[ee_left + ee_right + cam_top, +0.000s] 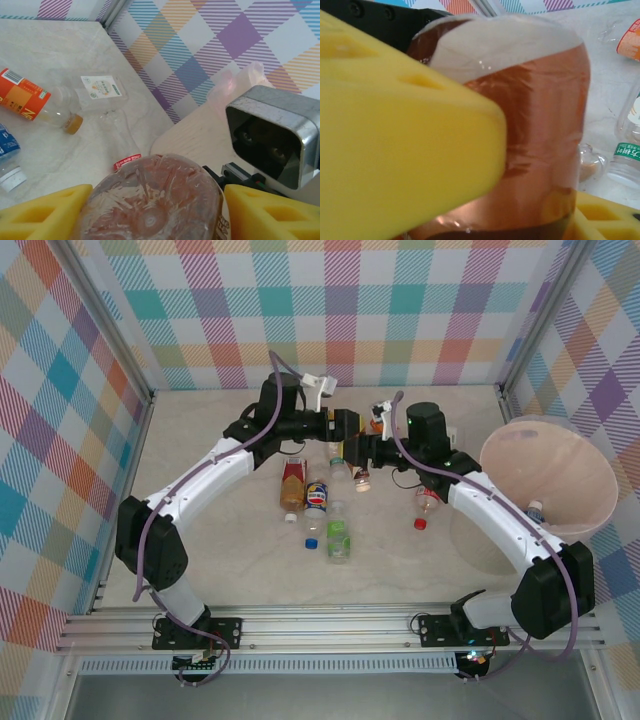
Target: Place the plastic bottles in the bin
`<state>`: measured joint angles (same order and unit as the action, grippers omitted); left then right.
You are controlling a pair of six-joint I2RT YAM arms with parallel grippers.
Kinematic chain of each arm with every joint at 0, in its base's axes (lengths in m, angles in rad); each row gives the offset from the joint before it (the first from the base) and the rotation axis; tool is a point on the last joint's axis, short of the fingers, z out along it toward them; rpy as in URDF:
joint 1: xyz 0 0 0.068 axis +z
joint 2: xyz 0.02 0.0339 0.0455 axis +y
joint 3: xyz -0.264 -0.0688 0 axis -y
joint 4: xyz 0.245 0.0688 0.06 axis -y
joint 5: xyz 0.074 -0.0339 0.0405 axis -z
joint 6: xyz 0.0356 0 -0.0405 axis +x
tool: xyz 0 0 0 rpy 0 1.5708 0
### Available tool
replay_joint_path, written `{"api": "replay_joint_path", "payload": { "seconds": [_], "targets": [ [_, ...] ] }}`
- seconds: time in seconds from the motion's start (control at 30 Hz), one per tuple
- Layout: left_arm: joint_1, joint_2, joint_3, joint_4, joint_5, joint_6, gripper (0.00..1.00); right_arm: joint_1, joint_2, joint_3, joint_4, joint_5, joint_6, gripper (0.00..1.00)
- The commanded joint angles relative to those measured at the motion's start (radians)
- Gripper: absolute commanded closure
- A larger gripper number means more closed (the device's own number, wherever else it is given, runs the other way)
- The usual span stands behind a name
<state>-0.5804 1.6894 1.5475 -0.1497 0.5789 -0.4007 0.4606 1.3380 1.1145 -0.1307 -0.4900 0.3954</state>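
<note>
Working the counter [220, 575]: pink bin [575, 465] at its right edge, loose bottles [322, 512] lying mid-counter.
I have the brown-labelled bottle [535, 130] clamped in my right end effector [540, 185]; the left end effector [155, 212] flanks its base, but I cannot tell whether it grips.

The top camera sits above and behind the arm bases, looking down from far off on the whole table [200, 430]. The left wrist camera looks very closely at the base of a brown bottle [150, 200], with table beyond. The right wrist camera almost touches that bottle's side. The 2 wrist views share it.
</note>
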Motion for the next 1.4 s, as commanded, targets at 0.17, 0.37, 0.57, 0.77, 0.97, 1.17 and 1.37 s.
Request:
{"api": "replay_joint_path", "payload": {
  "seconds": [0.17, 0.37, 0.57, 0.77, 0.97, 1.17, 1.37],
  "targets": [
    [-0.009, -0.028, 0.019, 0.065, 0.035, -0.059, 0.08, 0.005, -0.07, -0.006, -0.047, 0.113, -0.042, 0.45],
    [-0.009, -0.104, -0.025, 0.093, -0.009, -0.072, 0.0, 0.002, -0.103, 0.022, -0.174, 0.195, -0.11, 0.46],
    [-0.005, -0.188, -0.11, 0.102, -0.14, -0.072, 0.0, -0.021, -0.15, 0.103, -0.346, 0.301, -0.177, 0.46],
    [-0.004, -0.26, -0.199, 0.076, -0.336, -0.049, 0.0, -0.088, -0.23, 0.178, -0.458, 0.405, -0.214, 0.46],
    [-0.004, -0.274, -0.265, 0.061, -0.406, -0.042, 0.0, -0.155, -0.322, 0.228, -0.491, 0.564, -0.228, 0.47],
    [-0.004, -0.27, -0.312, 0.064, -0.44, -0.053, 0.0, -0.284, -0.359, 0.304, -0.59, 0.652, -0.235, 0.47],
    [-0.004, -0.257, -0.307, 0.017, -0.491, -0.059, 0.0, -0.397, -0.376, 0.36, -0.702, 0.715, -0.28, 0.46]
  ]
}}
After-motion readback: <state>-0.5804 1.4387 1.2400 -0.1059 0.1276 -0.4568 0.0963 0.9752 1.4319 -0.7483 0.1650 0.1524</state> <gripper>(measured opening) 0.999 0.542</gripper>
